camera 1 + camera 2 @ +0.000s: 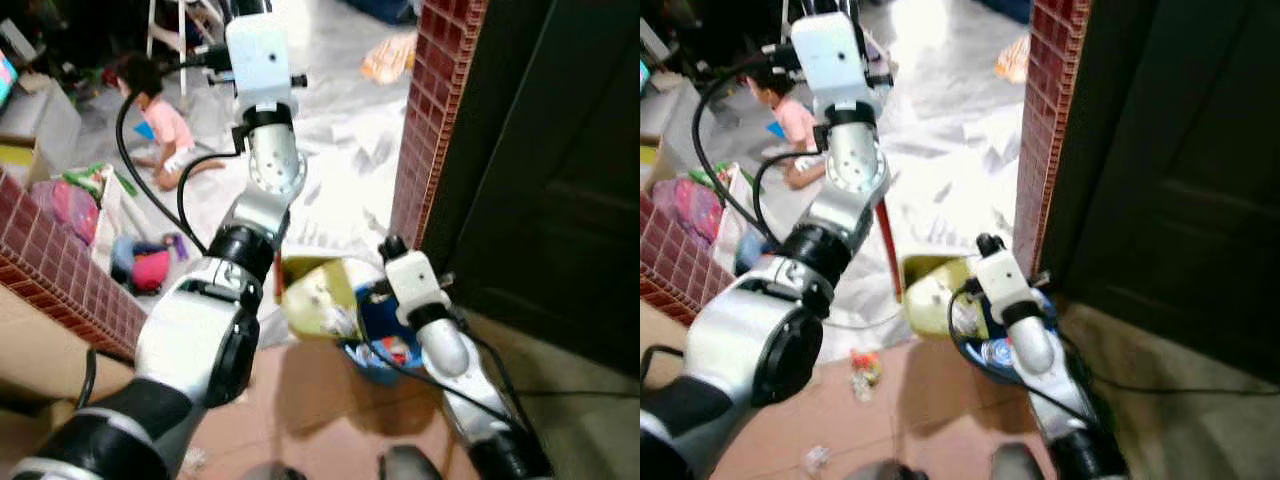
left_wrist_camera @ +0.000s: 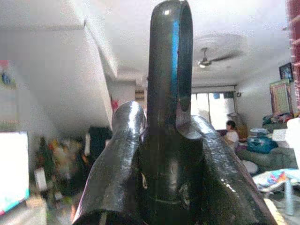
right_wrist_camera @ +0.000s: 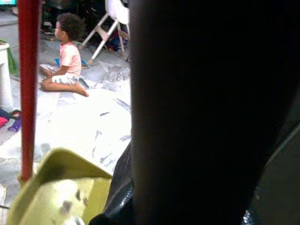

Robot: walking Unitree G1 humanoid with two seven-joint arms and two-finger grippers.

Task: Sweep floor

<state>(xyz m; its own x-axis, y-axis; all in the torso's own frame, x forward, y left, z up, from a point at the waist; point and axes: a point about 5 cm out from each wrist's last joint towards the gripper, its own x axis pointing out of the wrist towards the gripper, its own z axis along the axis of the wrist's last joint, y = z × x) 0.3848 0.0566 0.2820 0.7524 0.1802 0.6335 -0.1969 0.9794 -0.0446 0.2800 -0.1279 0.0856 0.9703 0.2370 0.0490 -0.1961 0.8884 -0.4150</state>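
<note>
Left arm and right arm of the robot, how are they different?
The left arm stretches up and forward over the pale floor; the right arm sits low beside the yellow dustpan. The left arm looks bigger, the right arm thinner. Both are silver with a white block and black cables.

Dustpan [image 1: 932,290] beside pillar [image 1: 1040,130] — person [image 1: 160,125] beyond, door [image 1: 1180,170] right
</note>
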